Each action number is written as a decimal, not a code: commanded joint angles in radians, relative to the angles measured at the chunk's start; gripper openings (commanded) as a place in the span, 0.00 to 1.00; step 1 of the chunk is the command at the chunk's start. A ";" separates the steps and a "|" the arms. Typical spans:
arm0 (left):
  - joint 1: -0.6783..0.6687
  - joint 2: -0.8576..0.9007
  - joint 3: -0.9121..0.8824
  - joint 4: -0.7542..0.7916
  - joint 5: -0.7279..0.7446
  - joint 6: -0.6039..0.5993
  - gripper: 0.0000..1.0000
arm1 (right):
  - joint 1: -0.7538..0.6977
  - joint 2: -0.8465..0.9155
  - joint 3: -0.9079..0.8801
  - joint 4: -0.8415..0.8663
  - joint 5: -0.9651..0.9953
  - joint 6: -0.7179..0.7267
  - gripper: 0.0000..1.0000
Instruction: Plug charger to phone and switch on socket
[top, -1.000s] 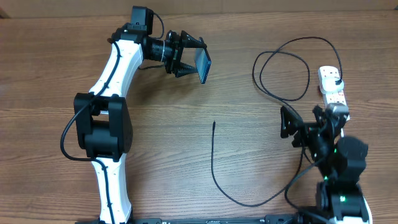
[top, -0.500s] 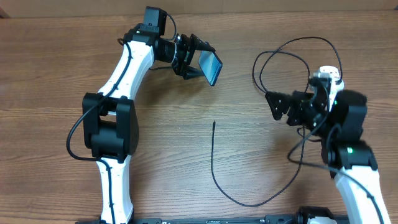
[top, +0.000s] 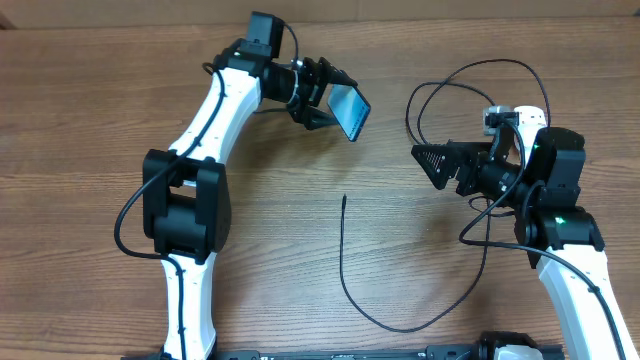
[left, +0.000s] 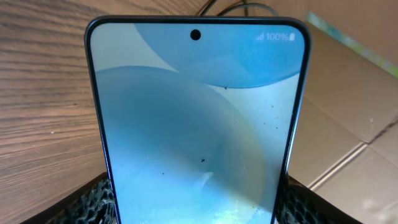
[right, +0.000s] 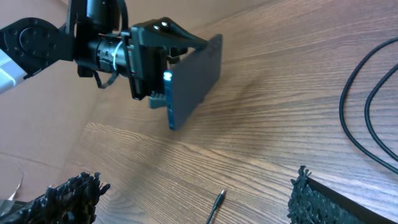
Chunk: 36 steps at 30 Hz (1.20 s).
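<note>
I read one marking only: "100%", beside signal and battery icons, top right corner of the phone (left: 196, 137) screen.

A brown wood-grain table (top: 80, 120) with long streaks running left to right carries the scene. Directly on it lies the charger (top: 341, 250), a thin black cable. Its small plug tip (top: 343, 199) rests near the table's middle, pointing toward the far edge. From there the cable runs straight toward the near edge, bends in a wide curve to the right and passes under the right arm. Farther back on the right it lies in overlapping loops (top: 455, 95) flat on the wood. The right wrist view shows the same tip (right: 217, 200) lying on the boards.
</note>
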<state>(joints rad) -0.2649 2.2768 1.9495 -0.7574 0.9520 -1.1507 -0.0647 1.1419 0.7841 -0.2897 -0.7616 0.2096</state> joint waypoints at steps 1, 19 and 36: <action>-0.031 0.005 0.031 0.013 -0.013 -0.037 0.04 | 0.004 0.000 0.031 0.008 -0.023 0.008 1.00; -0.161 0.005 0.031 0.097 -0.071 -0.153 0.04 | 0.004 0.040 0.029 -0.031 0.138 0.139 1.00; -0.264 0.005 0.031 0.158 -0.150 -0.288 0.04 | 0.020 0.101 0.029 -0.046 0.206 0.164 1.00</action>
<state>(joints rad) -0.5003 2.2768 1.9495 -0.6178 0.8162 -1.3895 -0.0612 1.2285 0.7845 -0.3378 -0.5877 0.3672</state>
